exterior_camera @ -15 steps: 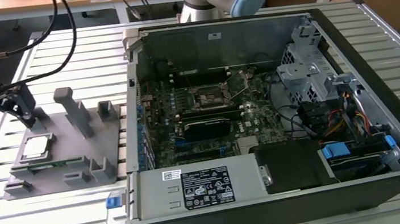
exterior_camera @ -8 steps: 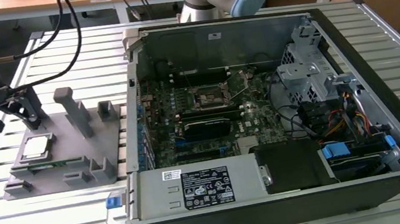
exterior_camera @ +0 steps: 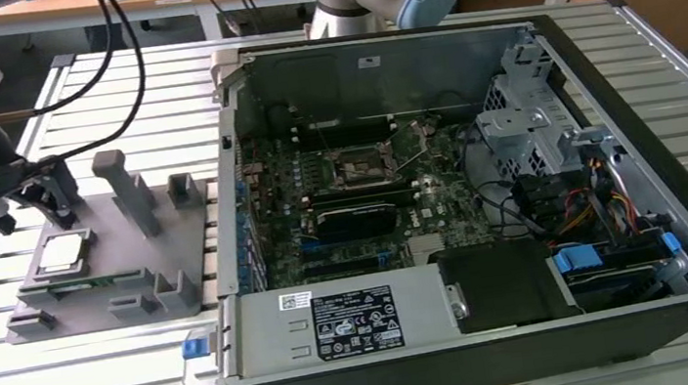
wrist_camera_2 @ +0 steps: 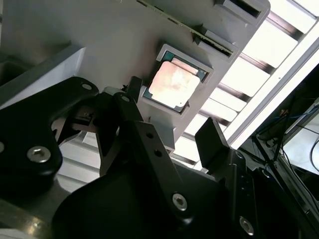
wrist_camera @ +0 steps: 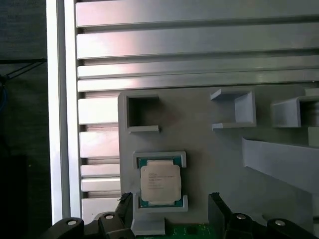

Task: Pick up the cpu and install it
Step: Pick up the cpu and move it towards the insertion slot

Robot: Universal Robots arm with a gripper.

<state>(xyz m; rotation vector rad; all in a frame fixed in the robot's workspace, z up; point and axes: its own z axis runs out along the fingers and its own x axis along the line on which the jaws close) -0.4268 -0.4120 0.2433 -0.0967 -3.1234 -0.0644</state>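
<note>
Claw (wrist_camera: 169, 199) apart and empty, above the cpu (wrist_camera: 159, 181)
The fingers are spread, holding nothing. Just beneath them the cpu lies flat in a recess of the grey fixture (wrist_camera: 209, 139). An off-centre descent could catch the recess walls and tip the chip.

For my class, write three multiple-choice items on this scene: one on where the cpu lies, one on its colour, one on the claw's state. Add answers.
1. The cpu lies: A in the motherboard socket; B in a recess of the grey fixture; C on the bare table.
2. Its top is: A silver-grey; B red; C black.
3. The claw is: A shut on the cpu; B shut on a cable; C open.
Answers: 1 B, fixture walls frame it; 2 A, a pale metal lid; 3 C, its fingers stand apart, gripping nothing.
</note>
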